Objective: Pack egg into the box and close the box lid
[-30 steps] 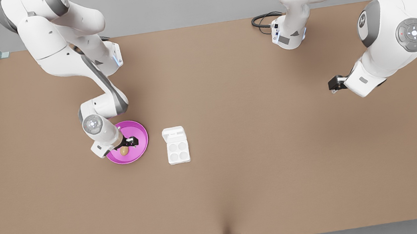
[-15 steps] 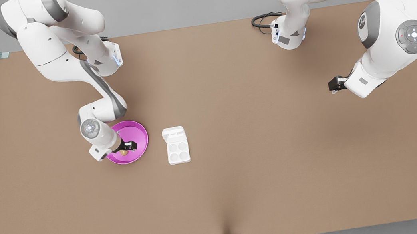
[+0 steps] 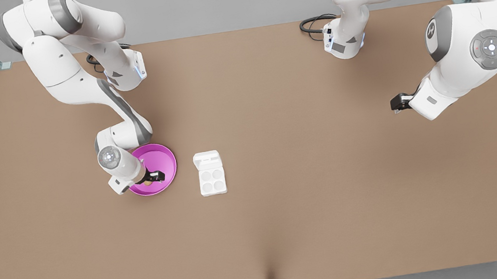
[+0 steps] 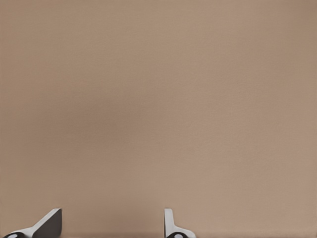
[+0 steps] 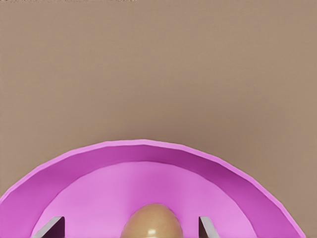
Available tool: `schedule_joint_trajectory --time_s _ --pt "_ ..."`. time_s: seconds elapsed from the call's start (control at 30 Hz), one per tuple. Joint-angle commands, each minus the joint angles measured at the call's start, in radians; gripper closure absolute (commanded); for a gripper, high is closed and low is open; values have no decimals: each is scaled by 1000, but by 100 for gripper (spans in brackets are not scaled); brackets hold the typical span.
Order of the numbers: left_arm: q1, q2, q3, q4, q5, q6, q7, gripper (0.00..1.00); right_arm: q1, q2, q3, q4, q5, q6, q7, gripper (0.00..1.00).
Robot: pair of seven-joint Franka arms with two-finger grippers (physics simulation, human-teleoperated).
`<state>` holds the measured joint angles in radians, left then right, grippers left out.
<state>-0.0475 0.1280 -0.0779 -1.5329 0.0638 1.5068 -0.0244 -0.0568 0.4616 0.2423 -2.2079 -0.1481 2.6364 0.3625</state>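
Over the pink plate (image 3: 162,158), toward the tabletop's (image 3: 287,211) front-view-left side, the right gripper (image 3: 154,178) is straddling the egg (image 5: 151,222), fingers apart. Beside it the box (image 3: 212,180) is lying open. Well apart, the left gripper (image 3: 396,104) is waiting, fingers spread.

Right hand (image 3: 156,176) lowered, fingers apart; left hand (image 3: 396,103) waits (spread too).
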Motion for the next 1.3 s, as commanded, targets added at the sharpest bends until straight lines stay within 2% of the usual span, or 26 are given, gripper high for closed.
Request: schedule_joint_trajectory --time_s 0.0,0.47,0.5,0.57,0.6,0.63,0.9,1.07,1.13,1.27 --pt "0 -1 0 0 1 0 0 0 -6 8 0 0 -18 10 6 0" --pt "1 -1 1 0 1 -2 0 0 -11 -6 2 -44 -19 7 26 0" --pt "1 -1 1 0 1 -2 0 0 -11 -6 2 -41 -19 8 27 5" --pt "1 -1 1 -1 1 -2 0 0 -9 -6 3 -39 -19 7 27 48" --pt "1 -1 1 -1 1 -2 0 0 -9 -6 3 -38 -18 7 29 57" --pt "1 -1 1 -1 1 -2 0 0 -9 -6 3 -36 -18 7 27 60" --pt "1 -1 1 -1 1 -4 1 0 -9 -6 3 -29 -18 8 26 61" --pt "1 -1 1 -1 1 -7 0 0 -18 -40 38 -21 -16 -4 32 61" --pt "1 -1 1 0 1 -8 0 0 -17 -51 61 25 -16 -61 33 61" --pt "0 -1 1 0 1 -8 0 0 5 -46 117 223 -16 -253 79 62"
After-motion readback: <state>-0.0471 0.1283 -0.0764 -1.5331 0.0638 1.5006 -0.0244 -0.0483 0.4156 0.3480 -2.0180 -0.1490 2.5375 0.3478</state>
